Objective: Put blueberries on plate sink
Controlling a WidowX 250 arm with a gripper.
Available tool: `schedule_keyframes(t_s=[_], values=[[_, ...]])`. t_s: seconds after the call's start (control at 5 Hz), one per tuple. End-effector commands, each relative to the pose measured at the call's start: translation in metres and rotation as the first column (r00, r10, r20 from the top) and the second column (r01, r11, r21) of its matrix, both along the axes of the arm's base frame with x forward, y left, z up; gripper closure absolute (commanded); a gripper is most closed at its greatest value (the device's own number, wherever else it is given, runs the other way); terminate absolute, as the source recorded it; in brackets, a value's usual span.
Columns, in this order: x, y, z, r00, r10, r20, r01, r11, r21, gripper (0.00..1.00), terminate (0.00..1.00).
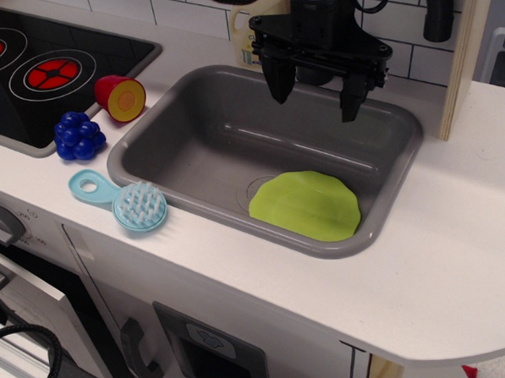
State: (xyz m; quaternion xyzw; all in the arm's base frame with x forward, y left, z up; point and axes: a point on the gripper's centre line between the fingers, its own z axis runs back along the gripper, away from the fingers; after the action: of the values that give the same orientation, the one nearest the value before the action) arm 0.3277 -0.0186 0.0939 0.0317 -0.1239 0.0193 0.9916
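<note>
Stove top (47, 68): black, with red ring burners, it lay far out to the left of the gripper, set into the white counter (459, 254).
Blueberries (79, 136): the dark-blue cluster sat on the counter well to the left of the gripper and lower in the view, beside the stove's edge and just outside the sink's left rim — not on the plate.
Halved fruit (121, 98): red skin, yellow cut face, it lay just above and to the right of the berries, near the sink's upper-left corner, left of the gripper.
Scrub brush (122, 200): light blue, it rested on the counter below the berries, its round head touching the sink's front-left rim.
Sink (190, 129): the grey basin spread beneath the gripper.
Plate (306, 205): lime green, it lay flat on the sink floor below the gripper, toward the front-right corner, with nothing on it.
Gripper (317, 94): black, it hung over the back of the sink, its two fingers spread wide apart — holding nothing.
Bottle (251, 32): pale yellow, it stood behind the gripper, largely hidden.
</note>
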Motion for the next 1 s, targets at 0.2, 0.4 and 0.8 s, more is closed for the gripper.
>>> schedule_keyframes(t_s=[0.2, 0.4, 0.8], values=[[-0.005, 0.027, 0.008, 1.0, -0.004, 0.002, 0.004, 1.0, 0.007, 0.0, 0.0], [-0.013, 0.051, 0.011, 1.0, 0.009, 0.005, -0.009, 1.0, 0.015, 0.0, 0.0], [-0.039, 0.123, 0.029, 0.993, 0.114, -0.017, -0.112, 0.989, 0.095, 0.0, 0.0]])
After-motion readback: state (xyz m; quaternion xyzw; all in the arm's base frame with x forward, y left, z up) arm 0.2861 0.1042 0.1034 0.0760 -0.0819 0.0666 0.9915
